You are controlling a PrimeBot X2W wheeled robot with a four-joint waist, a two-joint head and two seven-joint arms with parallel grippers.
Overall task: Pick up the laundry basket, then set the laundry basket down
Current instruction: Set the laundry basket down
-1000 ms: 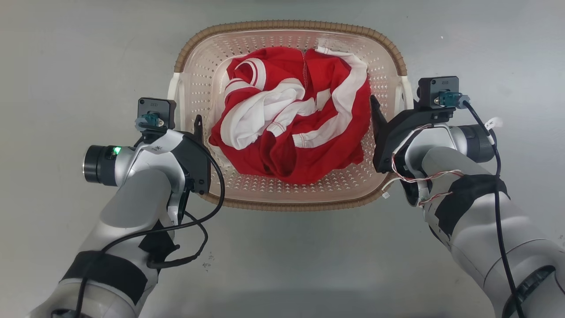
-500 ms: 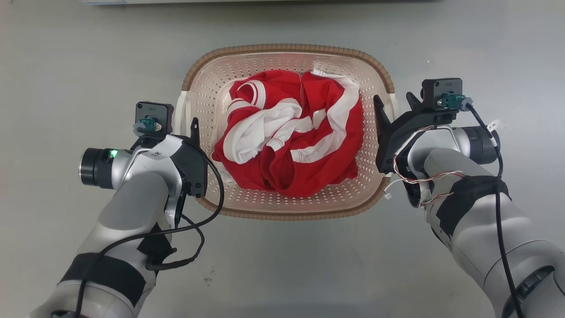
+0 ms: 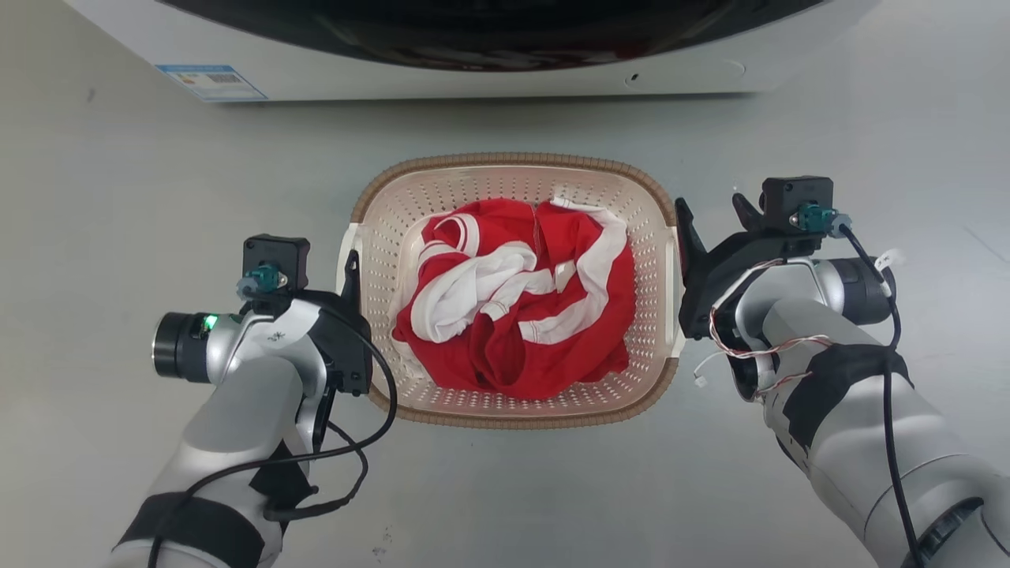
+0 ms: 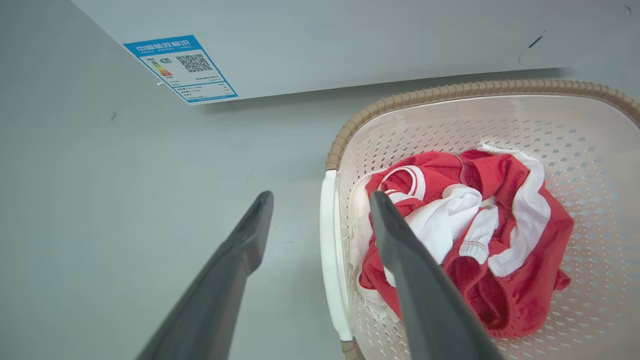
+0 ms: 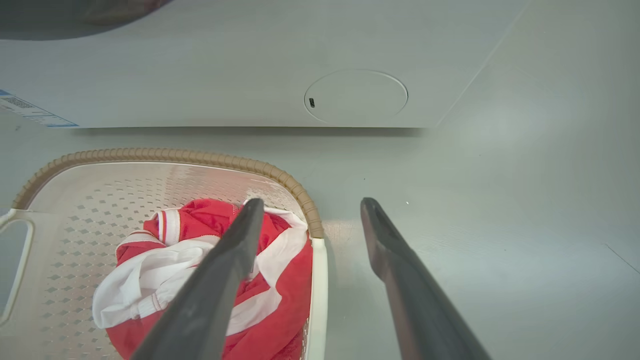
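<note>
Jaws apart; laundry basket (image 3: 513, 160) floor under garment (image 3: 505, 355)

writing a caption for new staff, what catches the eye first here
A red and white garment bunched in the basket at centre catches the eye first. The left end effector and right end effector each stand open above a side handle. A washer stands just beyond the basket.

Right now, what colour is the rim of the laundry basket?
Brown with a woven look; the laundry basket shows it best in the head view.
</note>
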